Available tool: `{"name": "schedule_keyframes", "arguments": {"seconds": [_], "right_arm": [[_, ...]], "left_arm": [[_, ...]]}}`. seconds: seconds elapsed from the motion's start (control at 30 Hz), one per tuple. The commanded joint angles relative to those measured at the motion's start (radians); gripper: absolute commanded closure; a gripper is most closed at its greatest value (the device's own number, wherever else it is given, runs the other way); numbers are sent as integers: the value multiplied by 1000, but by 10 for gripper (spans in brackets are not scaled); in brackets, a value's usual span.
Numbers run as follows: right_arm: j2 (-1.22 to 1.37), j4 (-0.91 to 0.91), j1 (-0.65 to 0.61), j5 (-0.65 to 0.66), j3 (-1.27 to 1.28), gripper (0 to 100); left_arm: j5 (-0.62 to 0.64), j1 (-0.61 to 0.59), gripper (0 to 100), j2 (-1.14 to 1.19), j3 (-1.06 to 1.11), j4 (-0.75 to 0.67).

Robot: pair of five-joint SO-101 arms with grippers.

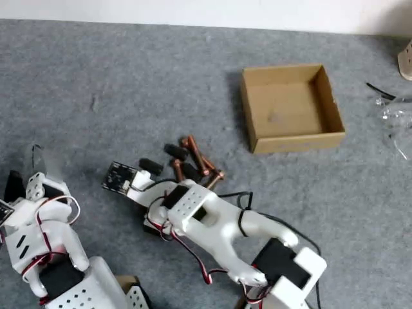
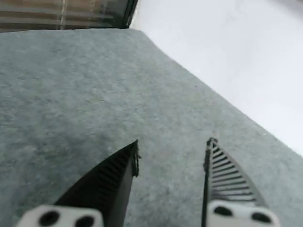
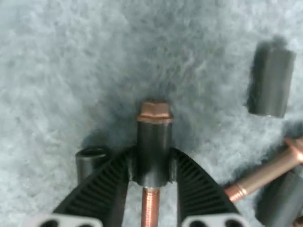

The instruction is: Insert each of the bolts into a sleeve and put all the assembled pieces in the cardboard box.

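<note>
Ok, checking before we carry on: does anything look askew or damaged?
Nothing stands out. The cardboard box sits upright and empty, loose bolts and sleeves lie heaped together, and the right gripper holds a sleeve with a bolt through it.

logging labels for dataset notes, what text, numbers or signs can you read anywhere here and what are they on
No readable text in any view.
Faint mark on the floor of the cardboard box: too blurred to read.
Any markings on the small dark board at an arm's wrist: too small to read.
No print shows on the sleeve in the right gripper or on its bolt.
</note>
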Motion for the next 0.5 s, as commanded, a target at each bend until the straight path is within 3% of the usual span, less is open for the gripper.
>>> {"name": "schedule_keyframes", "arguments": {"seconds": [0.0, 0.47], "right_arm": [[27, -16, 5, -9, -39, 922], [36, 2, -42, -9, -71, 922]], "left_arm": [[-12, -12, 783, -10, -45, 8], [-8, -8, 783, -15, -33, 3]]}}
